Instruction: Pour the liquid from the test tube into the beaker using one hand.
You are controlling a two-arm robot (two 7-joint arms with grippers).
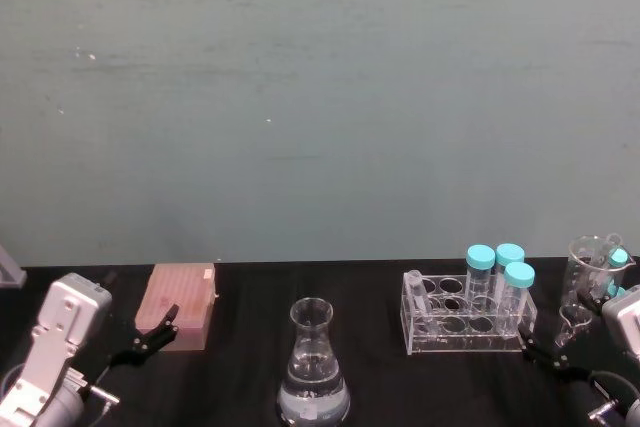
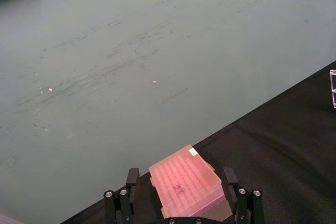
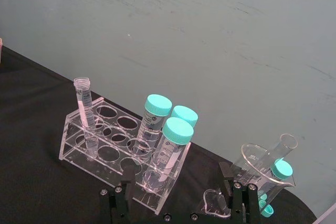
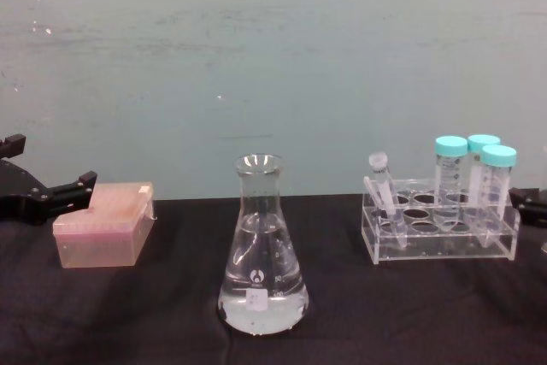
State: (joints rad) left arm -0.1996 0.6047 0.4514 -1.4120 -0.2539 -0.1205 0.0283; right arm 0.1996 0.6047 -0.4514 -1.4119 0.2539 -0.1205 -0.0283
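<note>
Chest view shows the test tube (image 4: 381, 185) leaning in the left end of the clear rack (image 4: 440, 241), on the right side of the black table (image 4: 154, 314). A little clear liquid (image 3: 88, 129) looks to be held inside it. Three bigger tubes with turquoise caps (image 4: 475, 173) are stood at the other end of the same rack. The beaker (image 4: 261, 254) is placed in the middle of the table, well apart from the rack, and some clear liquid is held in it too.

The right gripper (image 3: 175, 179) is seen low, near the right end of the rack, with its fingers spread wide and nothing held. The left gripper (image 1: 152, 335) is parked on the left by a pink box (image 4: 101, 230), fingers spread, nothing held.

Nothing is picked up yet, so the job is judged to be at its very start: the reach for the tube. Next, the right gripper should be moved past the capped tubes to the slim tube and closed softly on its upper part. The tube should be lifted straight up so the rack is not dragged, and kept upright until the beaker's narrow mouth is reached.
</note>
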